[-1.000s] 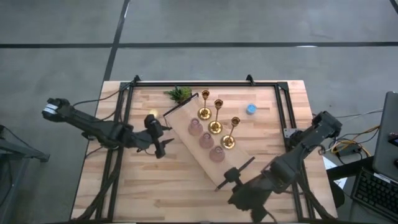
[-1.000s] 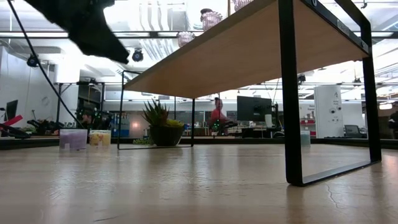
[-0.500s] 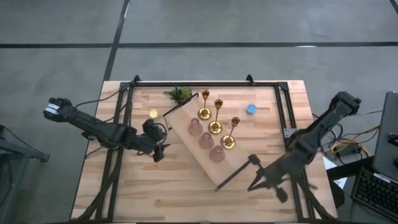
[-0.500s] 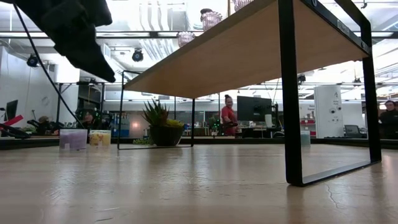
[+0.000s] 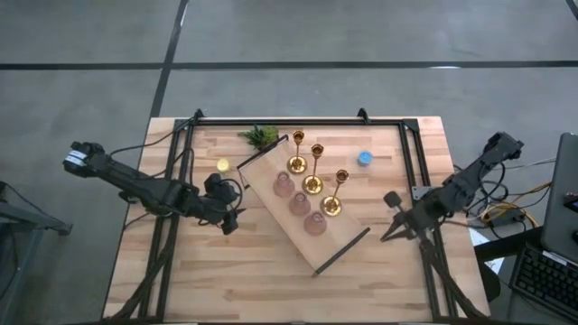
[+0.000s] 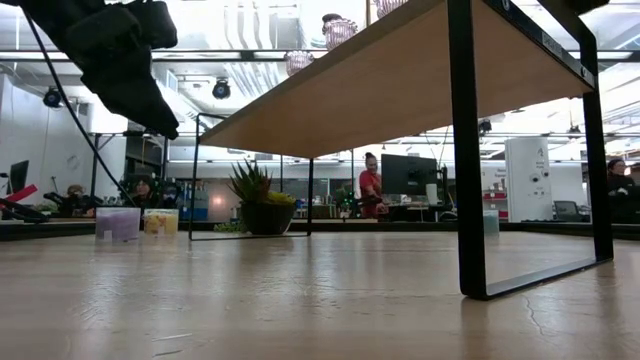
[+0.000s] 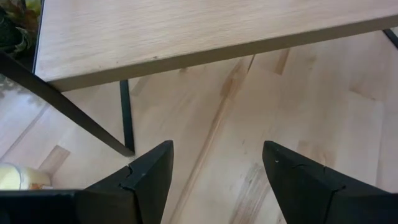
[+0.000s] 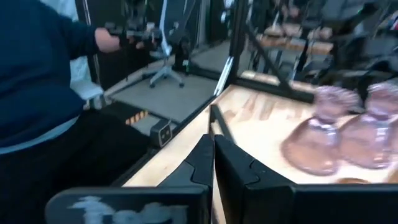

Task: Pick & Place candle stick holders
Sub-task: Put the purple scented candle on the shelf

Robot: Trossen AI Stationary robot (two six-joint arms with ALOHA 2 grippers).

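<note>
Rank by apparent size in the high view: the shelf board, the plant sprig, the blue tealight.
1. Shelf board, by far the largest.
2. Plant sprig, much smaller.
3. Blue tealight, smallest.

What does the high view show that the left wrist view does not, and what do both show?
Only the high view shows the three gold candlesticks, the three pink glass cups and the shut right gripper near the table's right side. Only the left wrist view shows the left gripper's open fingers close up. Both show the raised wooden shelf and a yellow tealight.
</note>
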